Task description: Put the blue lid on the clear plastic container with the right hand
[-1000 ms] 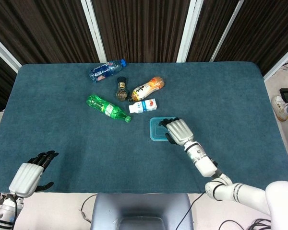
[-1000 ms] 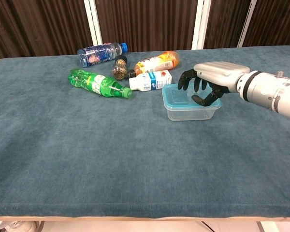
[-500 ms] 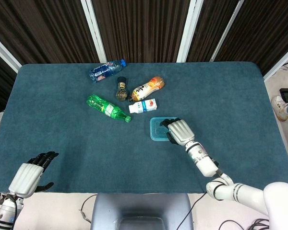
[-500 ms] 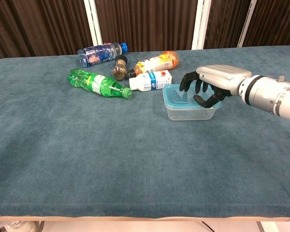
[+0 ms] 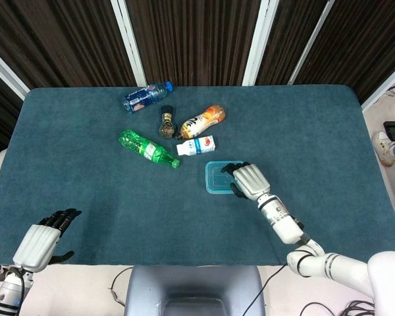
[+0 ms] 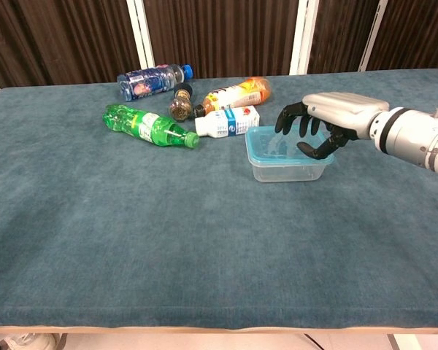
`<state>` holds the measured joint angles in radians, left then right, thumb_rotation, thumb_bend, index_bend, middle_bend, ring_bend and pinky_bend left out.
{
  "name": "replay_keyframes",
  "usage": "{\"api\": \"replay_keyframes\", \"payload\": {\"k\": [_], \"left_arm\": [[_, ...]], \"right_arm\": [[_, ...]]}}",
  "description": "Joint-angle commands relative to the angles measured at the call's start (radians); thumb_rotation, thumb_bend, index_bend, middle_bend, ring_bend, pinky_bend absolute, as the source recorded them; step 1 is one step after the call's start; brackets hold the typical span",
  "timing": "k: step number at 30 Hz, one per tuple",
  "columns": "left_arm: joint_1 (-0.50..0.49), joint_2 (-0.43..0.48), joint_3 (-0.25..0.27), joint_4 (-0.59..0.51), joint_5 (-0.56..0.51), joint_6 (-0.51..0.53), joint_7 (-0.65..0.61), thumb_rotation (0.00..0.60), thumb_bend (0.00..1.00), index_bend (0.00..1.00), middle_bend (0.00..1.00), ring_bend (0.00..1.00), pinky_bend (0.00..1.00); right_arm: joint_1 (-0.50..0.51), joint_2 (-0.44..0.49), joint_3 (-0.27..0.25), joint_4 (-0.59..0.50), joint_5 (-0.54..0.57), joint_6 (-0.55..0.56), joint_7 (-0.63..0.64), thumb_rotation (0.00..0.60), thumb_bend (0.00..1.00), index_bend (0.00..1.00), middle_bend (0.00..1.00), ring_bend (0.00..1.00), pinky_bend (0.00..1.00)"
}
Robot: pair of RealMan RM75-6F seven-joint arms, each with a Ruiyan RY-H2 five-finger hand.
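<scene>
Fingers of the left hand [image 5: 43, 237] lie loosely apart and hold nothing at the near left corner of the table [image 5: 316, 125], just as they did a second ago. Further right, the green bottle [image 6: 150, 126], the blue-capped bottle [image 6: 152, 79], the small dark jar [image 6: 179, 106], the orange bottle [image 6: 237, 92] and the white carton [image 6: 228, 121] lie on their sides in the same places as before. The blue lid [image 6: 277, 143] sits on the clear plastic container [image 6: 286, 169], unmoved, right of the carton. The right hand [image 6: 328, 117] has stayed about where it was in the earlier frames; its dark fingers [image 6: 309, 148] curl downward above the lid's right edge, gripping nothing, and whether the tips touch the lid I cannot tell.
</scene>
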<state>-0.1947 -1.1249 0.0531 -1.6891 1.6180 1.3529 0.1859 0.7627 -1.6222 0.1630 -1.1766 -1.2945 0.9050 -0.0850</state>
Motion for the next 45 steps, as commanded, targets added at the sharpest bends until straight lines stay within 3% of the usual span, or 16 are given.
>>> {"api": "replay_keyframes", "payload": {"k": [1, 19, 31, 45], "left_arm": [[0.0, 0.0, 0.0, 0.0, 0.0, -0.001, 0.001, 0.6, 0.33, 0.18, 0.17, 0.2, 0.42], [0.002, 0.003, 0.001, 0.0, 0.004, 0.007, -0.007, 0.6, 0.33, 0.18, 0.17, 0.21, 0.42], [0.001, 0.002, 0.0, 0.001, 0.002, 0.003, -0.008, 0.6, 0.33, 0.18, 0.17, 0.21, 0.42], [0.0, 0.007, 0.002, 0.004, 0.007, 0.006, -0.03, 0.6, 0.33, 0.18, 0.18, 0.21, 0.42]], "right_arm": [[-0.001, 0.001, 0.0, 0.001, 0.002, -0.002, -0.003, 0.6, 0.65, 0.41, 0.4, 0.39, 0.46], [-0.002, -0.03, -0.013, 0.058, 0.001, -0.031, 0.016, 0.6, 0.65, 0.4, 0.4, 0.39, 0.46], [0.002, -0.007, 0.02, -0.029, -0.025, 0.03, 0.005, 0.6, 0.65, 0.4, 0.4, 0.39, 0.46], [0.059, -0.123, 0.053, 0.042, 0.015, 0.021, -0.099, 0.6, 0.65, 0.4, 0.4, 0.39, 0.46]]}}
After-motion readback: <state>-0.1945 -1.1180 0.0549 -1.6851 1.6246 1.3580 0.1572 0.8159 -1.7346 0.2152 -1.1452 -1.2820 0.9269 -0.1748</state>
